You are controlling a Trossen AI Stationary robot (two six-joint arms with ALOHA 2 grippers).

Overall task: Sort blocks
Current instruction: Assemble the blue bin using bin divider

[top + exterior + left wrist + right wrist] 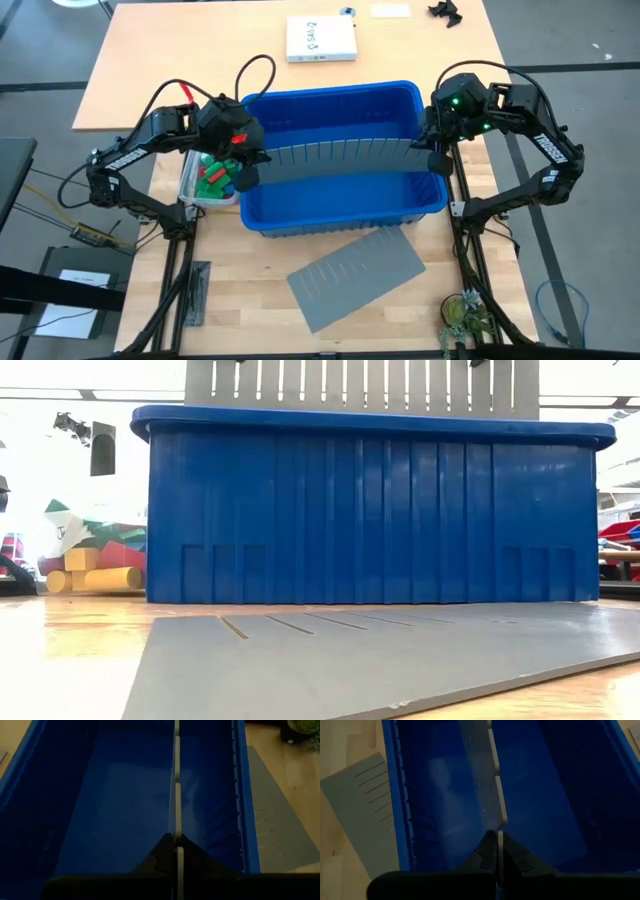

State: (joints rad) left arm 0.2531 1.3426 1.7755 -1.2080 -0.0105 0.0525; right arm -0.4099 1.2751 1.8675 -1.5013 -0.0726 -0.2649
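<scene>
Left gripper and right gripper each pinch one end of the grey divider lying lengthwise across the blue bin; blocks apparently sit in the tub beside the bin's left end, nearest the left gripper.

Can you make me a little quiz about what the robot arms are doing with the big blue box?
1. True or false: both claws pinch the same grey divider over the blue bin.
2. Where are the blocks? A) in the bin B) in the clear tub beside the bin C) on the white box
3. Fill in: a second grey divider lies flat on the ____ in front of the bin.

Key: 1 true, the left claw holds one end and the right claw the other. 2 B. 3 table.
</scene>
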